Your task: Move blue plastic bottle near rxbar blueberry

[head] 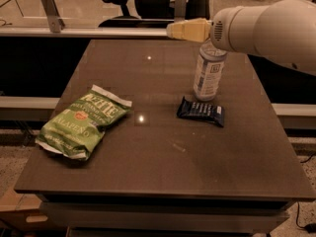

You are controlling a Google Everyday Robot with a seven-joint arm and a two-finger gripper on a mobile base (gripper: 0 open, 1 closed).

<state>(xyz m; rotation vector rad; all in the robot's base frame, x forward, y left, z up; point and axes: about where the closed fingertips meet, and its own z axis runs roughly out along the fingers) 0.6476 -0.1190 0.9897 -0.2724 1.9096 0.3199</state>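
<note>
one blue plastic bottle (208,75) stands upright just under the hand (173,30), whose grip i cannot tell.

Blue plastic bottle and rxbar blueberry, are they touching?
Cannot tell. Camera view: bottle base meets bar edge, no plain gap. The gripper is by its top.

The blue plastic bottle (207,78) stands upright just behind the rxbar blueberry (201,111) (cap hidden); the gripper (174,30) hangs above.
</note>
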